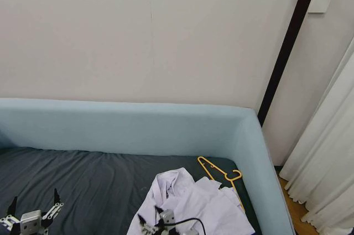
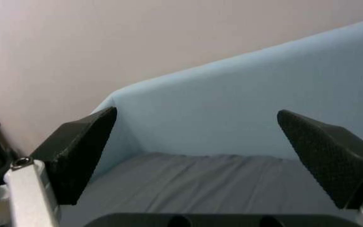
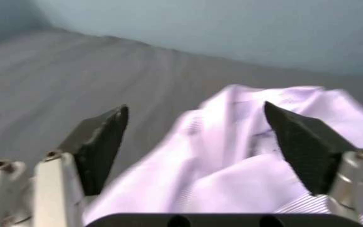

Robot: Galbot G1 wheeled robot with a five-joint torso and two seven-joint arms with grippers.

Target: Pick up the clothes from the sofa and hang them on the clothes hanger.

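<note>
A crumpled pale lilac shirt (image 1: 191, 202) lies on the dark grey sofa seat (image 1: 88, 177) near its right end. An orange clothes hanger (image 1: 221, 177) rests flat beside it, partly under the cloth. My right gripper (image 1: 157, 217) hovers low over the shirt's near edge, open; its wrist view has the shirt (image 3: 245, 156) between and beyond the spread fingers (image 3: 99, 146). At the lower left, my left gripper (image 1: 34, 208) is open above bare seat, and its wrist view looks at the sofa's light blue backrest (image 2: 232, 113).
The light blue backrest (image 1: 121, 127) and right armrest (image 1: 260, 174) bound the seat. A dark pole (image 1: 285, 47) stands against the wall behind the right end. White curtains (image 1: 326, 157) hang at the far right over wooden floor.
</note>
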